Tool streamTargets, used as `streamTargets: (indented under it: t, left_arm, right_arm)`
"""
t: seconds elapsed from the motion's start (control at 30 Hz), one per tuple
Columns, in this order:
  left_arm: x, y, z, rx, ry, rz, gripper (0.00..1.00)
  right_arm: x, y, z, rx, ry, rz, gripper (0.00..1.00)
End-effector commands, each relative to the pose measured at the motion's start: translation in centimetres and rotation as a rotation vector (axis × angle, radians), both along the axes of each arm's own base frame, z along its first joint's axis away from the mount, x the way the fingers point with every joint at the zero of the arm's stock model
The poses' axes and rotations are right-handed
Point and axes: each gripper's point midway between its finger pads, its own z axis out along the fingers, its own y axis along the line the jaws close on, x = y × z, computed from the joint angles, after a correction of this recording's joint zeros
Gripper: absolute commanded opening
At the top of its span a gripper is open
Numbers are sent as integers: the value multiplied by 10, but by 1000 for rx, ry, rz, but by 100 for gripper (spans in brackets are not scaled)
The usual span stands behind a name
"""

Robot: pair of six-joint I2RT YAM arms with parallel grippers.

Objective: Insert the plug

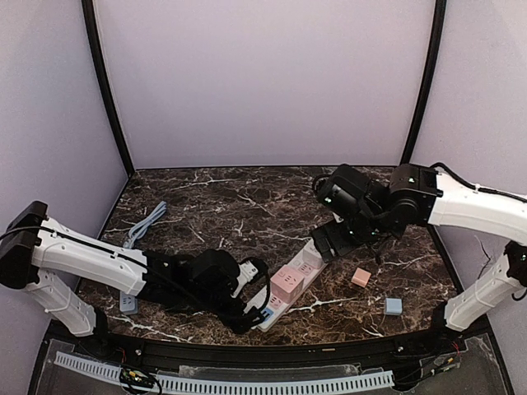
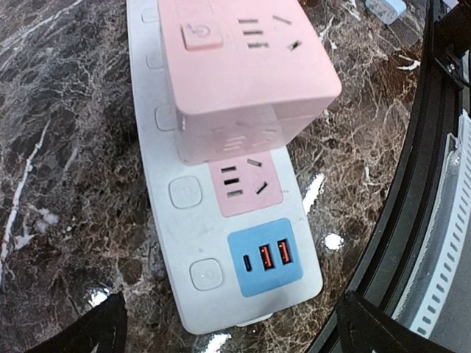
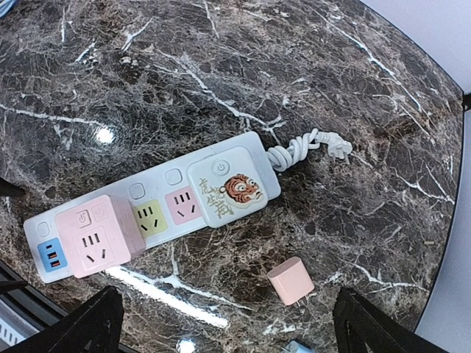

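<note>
A white power strip [image 1: 306,265] lies slanted on the marble table, with a large pink cube adapter [image 1: 287,284] plugged in near its close end. A tiger-printed block [image 3: 224,187] sits at its cord end. Free sockets show: yellow [image 3: 149,218], pink [image 3: 182,204] and the blue USB panel [image 2: 265,256]. A small pink plug [image 1: 361,277] lies loose beside the strip. My left gripper [image 2: 232,331] hovers open over the strip's USB end [image 1: 260,298]. My right gripper [image 3: 235,323] is open, raised above the strip's far end [image 1: 333,239], holding nothing.
A small blue plug [image 1: 394,306] lies right of the pink one. The strip's coiled white cord [image 3: 302,151] trails off its far end. A pale blue cable [image 1: 144,224] lies at the left. The black table rim [image 2: 412,184] runs close to the strip's near end.
</note>
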Motion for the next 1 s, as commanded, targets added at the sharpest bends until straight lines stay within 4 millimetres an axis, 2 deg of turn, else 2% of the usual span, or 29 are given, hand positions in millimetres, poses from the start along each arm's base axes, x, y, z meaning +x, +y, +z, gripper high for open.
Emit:
streamTargets:
  t: [0.0,0.2,0.6,0.7,0.87,0.97]
  left_arm:
    - [-11,-4,-16,58,36,-36,100]
    - [-9,-18,-24,86,11,-40,100]
    - [17,-20,-38,149,-107,23,100]
    - [26,-15,-36,165,-167,41,94]
    - [36,-12,-33,173,-242,49,74]
    - [47,-4,-33,220,-309,71,69]
  right_arm:
    - [4,-13,7,38,-41,-61,99]
    - [1,-22,1,53,-44,-74,99]
    - [-2,-30,-10,74,-43,-73,99]
    - [-4,-31,-12,89,-42,-71,99]
    - [-6,-33,-17,94,-38,-68,99]
    - [-7,-34,-18,109,-40,-66,99]
